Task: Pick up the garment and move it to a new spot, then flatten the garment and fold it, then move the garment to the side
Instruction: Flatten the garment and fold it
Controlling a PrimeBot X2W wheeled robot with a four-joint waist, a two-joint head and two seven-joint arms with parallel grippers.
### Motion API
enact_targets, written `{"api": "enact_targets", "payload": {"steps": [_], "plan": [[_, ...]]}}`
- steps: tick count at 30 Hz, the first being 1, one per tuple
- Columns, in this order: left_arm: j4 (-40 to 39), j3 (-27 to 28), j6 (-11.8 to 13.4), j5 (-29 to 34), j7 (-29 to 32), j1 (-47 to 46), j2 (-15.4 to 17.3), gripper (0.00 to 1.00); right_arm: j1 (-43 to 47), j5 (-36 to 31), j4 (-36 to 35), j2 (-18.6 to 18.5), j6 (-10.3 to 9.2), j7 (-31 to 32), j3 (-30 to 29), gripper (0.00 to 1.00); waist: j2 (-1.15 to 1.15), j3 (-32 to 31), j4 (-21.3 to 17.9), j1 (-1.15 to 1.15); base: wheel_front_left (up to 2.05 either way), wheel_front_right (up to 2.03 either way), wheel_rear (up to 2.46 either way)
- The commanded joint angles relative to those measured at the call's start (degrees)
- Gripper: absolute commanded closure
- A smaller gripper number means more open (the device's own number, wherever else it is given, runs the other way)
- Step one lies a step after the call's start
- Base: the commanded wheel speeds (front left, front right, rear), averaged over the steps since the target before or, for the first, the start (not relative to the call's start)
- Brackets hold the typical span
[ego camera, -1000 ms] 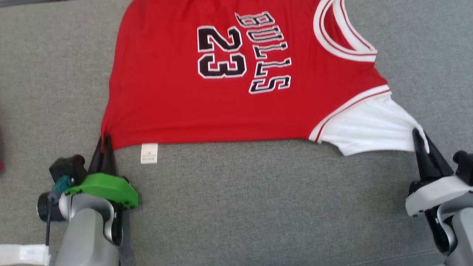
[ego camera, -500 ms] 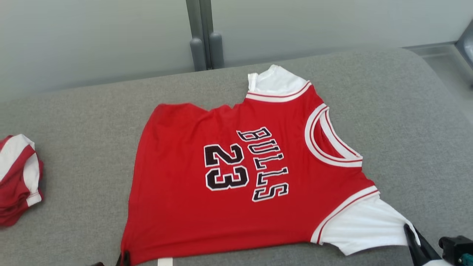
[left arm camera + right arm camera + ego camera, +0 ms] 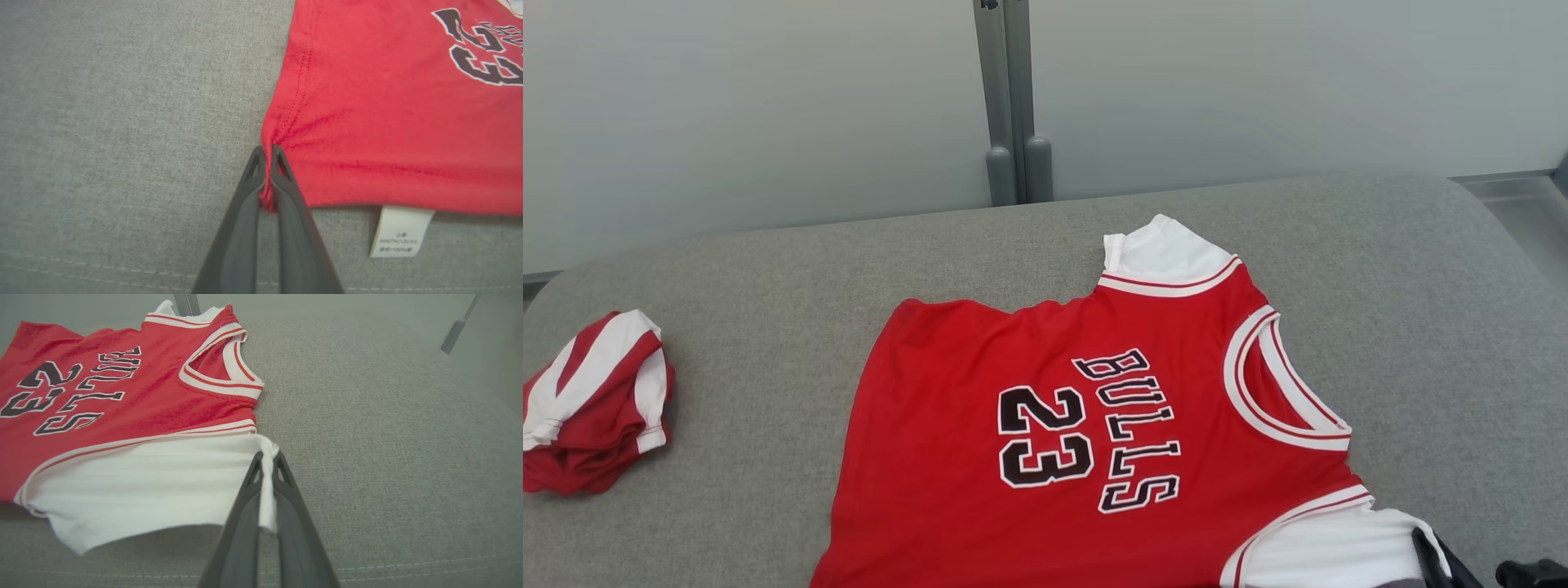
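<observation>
The garment (image 3: pixel 1045 457) is a red jersey with white sleeves and black "BULLS 23" lettering, spread on a grey cushion (image 3: pixel 768 269). In the left wrist view my left gripper (image 3: pixel 267 152) is shut on the jersey's (image 3: pixel 388 122) red hem corner, with a white care label (image 3: pixel 400 230) hanging from the hem beside it. In the right wrist view my right gripper (image 3: pixel 267 457) is shut on the edge of the white sleeve (image 3: pixel 155 486). The right fingers (image 3: pixel 1433 559) show at the head view's bottom right, against that sleeve.
A second red and white garment (image 3: pixel 592 408) lies bunched at the cushion's left end. A pale wall with a grey post (image 3: pixel 1013 106) stands behind the cushion. The cushion's rounded right edge (image 3: pixel 1503 237) drops off to a floor strip.
The head camera has tilted up, so the jersey sits lower in view and the wall and bunched garment have come in. Both grippers keep their grip on the jersey.
</observation>
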Motion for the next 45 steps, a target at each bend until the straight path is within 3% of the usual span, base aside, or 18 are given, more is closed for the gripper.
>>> {"api": "enact_targets", "payload": {"steps": [1, 5, 9, 25, 27, 28, 29, 30, 32, 37, 45], "plan": [[-1.06, 0.68, -0.14, 0.70, 0.02, -0.08, 0.81, 1.00, -1.08, 0.42, -0.51, -0.47, -0.23, -0.20, -0.20, 1.00, 0.00, 0.36, 0.24, 0.01, 0.00, 0.00, 0.00], [-6.39, 0.52, -1.27, 1.49, 0.01, -2.85, 0.66, 1.00, -4.49, 1.03, -1.40, -0.57, -0.20, -0.21, 0.22, 1.00, 0.00, 1.38, 0.90, 0.01, 0.00, 0.00, 0.00], [-6.21, -1.55, -1.41, 1.10, 0.02, -6.36, 0.65, 1.00, -8.99, 0.18, 2.18, -0.07, -0.19, -0.20, 0.62, 1.00, 0.00, 2.33, 1.45, 0.01, 0.00, 0.00, 0.00], [4.06, -10.19, 3.96, -3.73, 0.01, -21.39, 0.62, 1.00, -28.35, -3.29, 19.82, 2.45, -0.18, 0.84, 4.49, 1.00, 0.00, 8.69, 1.68, 0.01, 0.00, 0.00, 0.00], [4.71, -10.96, 4.59, -4.24, 0.02, -23.00, 0.61, 1.00, -30.11, -3.66, 21.50, 2.71, -0.18, 0.75, 4.64, 0.82, 0.00, 9.64, 1.80, 0.01, 0.00, 0.00, 0.00], [5.13, -11.25, 4.82, -4.65, 0.01, -23.67, 0.59, 1.00, -31.12, -3.83, 22.19, 2.88, -0.18, 0.65, 4.61, 0.00, 0.00, 10.07, 1.83, 0.01, 0.00, 0.00, 0.00], [5.37, -11.28, 5.19, -5.18, 0.01, -24.33, 0.62, 0.97, -32.20, -3.84, 22.93, 3.02, -0.18, 0.54, 4.45, 0.00, 0.00, 10.51, 1.82, 0.01, 0.00, 0.00, 0.00], [5.32, -11.42, 5.55, -5.09, 0.01, -25.07, 0.62, 0.73, -33.21, -3.92, 23.45, 3.14, -0.18, 0.28, 4.15, 0.00, 0.00, 10.93, 1.83, 0.01, 0.00, 0.00, 0.00], [4.19, -11.00, 6.69, -5.40, 0.01, -26.06, 0.61, 0.00, -34.83, -4.47, 24.18, 3.31, -0.18, 0.05, 3.06, 0.00, 0.00, 11.59, 1.84, 0.01, 0.00, 0.00, 0.00], [-1.09, -9.77, 9.44, -3.95, 0.01, -25.54, 0.57, 0.00, -35.99, -6.60, 18.60, 5.06, -0.17, -0.18, -3.41, 0.00, 0.00, 12.63, 1.88, 0.01, 0.00, 0.00, 0.00], [-4.20, -9.02, 9.60, -3.37, 0.01, -19.68, 0.60, 0.00, -27.07, -8.96, 11.91, 6.84, -0.17, -0.18, -6.47, 0.00, 0.00, 10.81, 1.75, 0.01, 0.00, 0.00, 0.00]]}}
